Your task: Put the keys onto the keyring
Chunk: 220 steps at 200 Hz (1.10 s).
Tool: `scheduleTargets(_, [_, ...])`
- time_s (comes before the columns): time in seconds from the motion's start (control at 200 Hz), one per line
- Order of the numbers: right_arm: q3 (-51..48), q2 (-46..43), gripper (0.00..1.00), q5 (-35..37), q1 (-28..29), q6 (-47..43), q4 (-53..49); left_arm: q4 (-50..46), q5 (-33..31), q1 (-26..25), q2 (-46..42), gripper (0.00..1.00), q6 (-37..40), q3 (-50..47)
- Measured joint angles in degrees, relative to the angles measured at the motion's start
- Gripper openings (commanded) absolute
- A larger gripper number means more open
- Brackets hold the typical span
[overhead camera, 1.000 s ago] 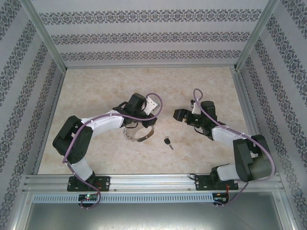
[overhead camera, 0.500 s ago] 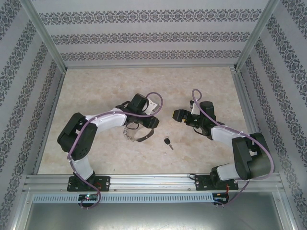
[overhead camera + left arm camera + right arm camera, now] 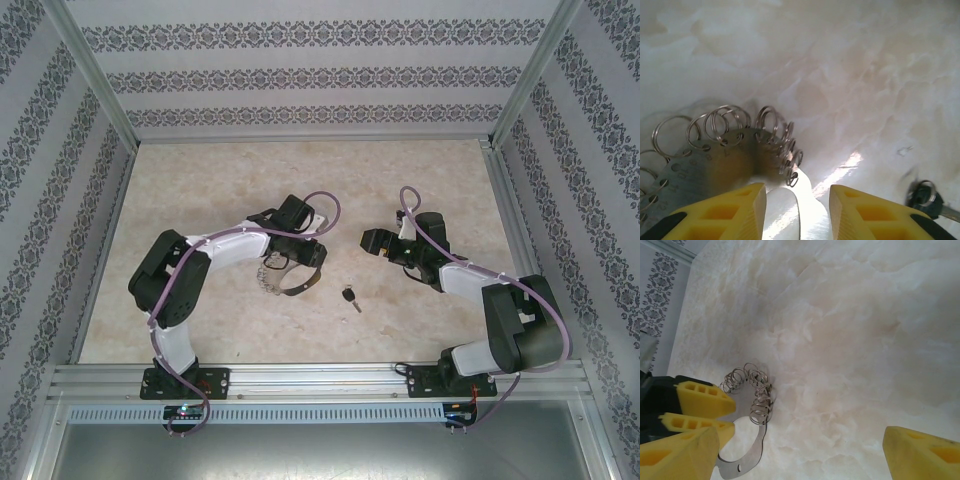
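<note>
Easily botched: keyring [image 3: 695, 165] slipping from narrow left gripper [image 3: 797, 192], hold unclear; key [image 3: 349, 296] knocked aside by wide-open right gripper [image 3: 800, 440].

Beige marbled tabletop [image 3: 200, 190] with two small things near its middle.
The keyring [image 3: 290, 281], a thin metal hoop fringed with tiny wire rings, sits just left of centre. The black-headed key [image 3: 349, 297] lies near it on the right, not touching, slightly closer to the near edge.
</note>
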Motion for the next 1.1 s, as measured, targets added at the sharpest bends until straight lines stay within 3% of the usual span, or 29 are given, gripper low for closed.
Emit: scheduleTargets(1.099, [0.0, 0.9, 0.85, 0.24, -0.04, 0.83, 0.02, -0.26, 0.13, -0.5, 4.26, 0.32, 0.0, 1.9])
